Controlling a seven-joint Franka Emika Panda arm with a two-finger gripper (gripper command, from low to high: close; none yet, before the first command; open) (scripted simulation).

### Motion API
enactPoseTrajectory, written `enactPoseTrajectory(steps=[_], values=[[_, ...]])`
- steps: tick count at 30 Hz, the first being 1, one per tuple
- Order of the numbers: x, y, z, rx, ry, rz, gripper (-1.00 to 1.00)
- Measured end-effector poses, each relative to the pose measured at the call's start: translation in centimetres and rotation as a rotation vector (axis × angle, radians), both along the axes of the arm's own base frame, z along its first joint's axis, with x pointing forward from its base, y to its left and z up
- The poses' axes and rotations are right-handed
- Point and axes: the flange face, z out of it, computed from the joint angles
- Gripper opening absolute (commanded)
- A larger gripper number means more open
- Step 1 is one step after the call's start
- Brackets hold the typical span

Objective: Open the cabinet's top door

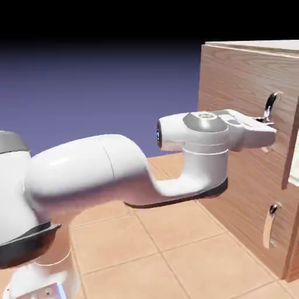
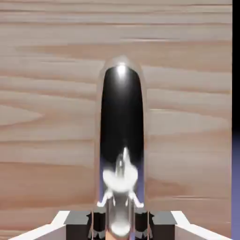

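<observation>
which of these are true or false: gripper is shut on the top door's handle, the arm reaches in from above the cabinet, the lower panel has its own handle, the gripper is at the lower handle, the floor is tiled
1. The gripper is shut on the top door's handle. True: in the hand view the silver bar runs down between the closed fingertips.
2. The arm reaches in from above the cabinet. False: it comes in level from the side, toward the front.
3. The lower panel has its own handle. True: a smaller silver handle sits there.
4. The gripper is at the lower handle. False: it is at the upper one, on the top door.
5. The floor is tiled. True: tan tiles with seams.
</observation>
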Motion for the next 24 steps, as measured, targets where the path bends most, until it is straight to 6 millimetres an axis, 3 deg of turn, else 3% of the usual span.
enactPoseTrajectory(steps=[14, 24], values=[[-12.0, 8.2, 0.0, 0.007, 0.001, -0.285, -1.00], [-17.7, 14.3, 0.0, 0.008, 0.000, -0.447, -1.00]])
